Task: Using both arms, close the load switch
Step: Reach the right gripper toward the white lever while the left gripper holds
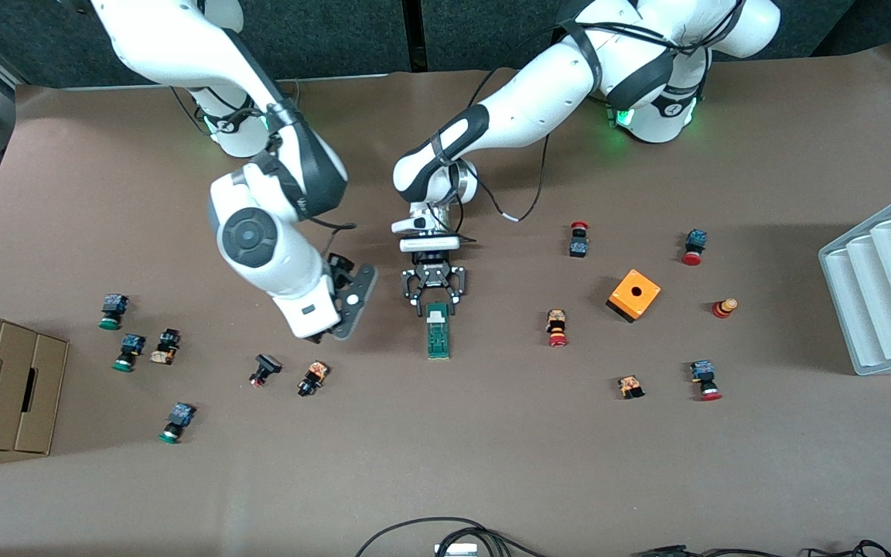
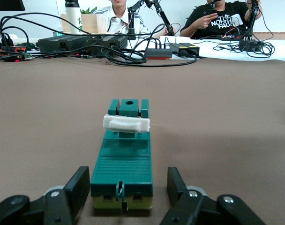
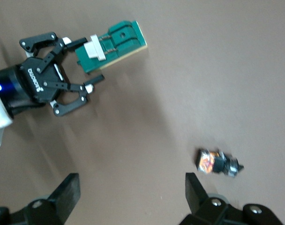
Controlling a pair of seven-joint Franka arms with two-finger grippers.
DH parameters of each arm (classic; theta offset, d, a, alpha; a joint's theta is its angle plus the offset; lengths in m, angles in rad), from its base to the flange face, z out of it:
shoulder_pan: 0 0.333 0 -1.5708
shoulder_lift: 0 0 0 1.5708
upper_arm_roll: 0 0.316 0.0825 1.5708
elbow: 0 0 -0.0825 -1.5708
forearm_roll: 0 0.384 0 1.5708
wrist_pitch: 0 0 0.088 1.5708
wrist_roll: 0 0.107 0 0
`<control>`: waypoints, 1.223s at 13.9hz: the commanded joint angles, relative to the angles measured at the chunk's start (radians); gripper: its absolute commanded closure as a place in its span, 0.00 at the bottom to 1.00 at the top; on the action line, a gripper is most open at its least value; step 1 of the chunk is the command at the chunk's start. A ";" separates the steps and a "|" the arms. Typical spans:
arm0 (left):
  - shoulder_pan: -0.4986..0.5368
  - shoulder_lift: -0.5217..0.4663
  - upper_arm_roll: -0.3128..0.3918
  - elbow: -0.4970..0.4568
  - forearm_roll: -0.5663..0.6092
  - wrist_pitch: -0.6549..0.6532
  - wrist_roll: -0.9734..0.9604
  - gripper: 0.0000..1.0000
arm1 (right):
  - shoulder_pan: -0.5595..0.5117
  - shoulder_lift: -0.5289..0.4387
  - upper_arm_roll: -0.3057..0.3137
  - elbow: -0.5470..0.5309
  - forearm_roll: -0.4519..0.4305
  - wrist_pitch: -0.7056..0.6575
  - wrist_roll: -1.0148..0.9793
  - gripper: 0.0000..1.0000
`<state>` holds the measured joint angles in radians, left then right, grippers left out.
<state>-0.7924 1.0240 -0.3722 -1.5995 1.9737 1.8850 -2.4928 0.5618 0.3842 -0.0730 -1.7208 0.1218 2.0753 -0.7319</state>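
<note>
The load switch (image 1: 438, 334) lies on the table (image 1: 492, 464) about midway between the two arms' ends, its long side pointing toward the front camera. The left gripper (image 1: 435, 307) is at the switch's end that is farther from the camera, one finger on each side of it. The right gripper (image 1: 349, 309) is over the table just beside the switch, toward the right arm's end. A push button (image 1: 312, 378) lies nearer to the camera than this gripper. The box with a hole (image 1: 633, 295) stands toward the left arm's end, well apart from the switch.
</note>
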 commanded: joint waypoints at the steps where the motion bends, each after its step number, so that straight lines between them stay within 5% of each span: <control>1: -0.013 0.027 0.013 0.018 0.017 -0.017 -0.024 0.25 | 0.018 0.013 -0.011 -0.006 0.004 0.054 -0.014 0.00; 10: -0.014 0.028 0.013 0.015 0.017 -0.024 -0.034 0.25 | 0.078 0.134 -0.014 0.013 0.016 0.261 0.000 0.00; 17: -0.017 0.028 0.013 0.015 0.019 -0.033 -0.034 0.24 | 0.127 0.179 -0.021 0.038 0.012 0.278 0.000 0.00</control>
<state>-0.7962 1.0290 -0.3716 -1.5995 1.9814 1.8692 -2.5015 0.6702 0.5314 -0.0777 -1.7133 0.1219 2.3288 -0.7300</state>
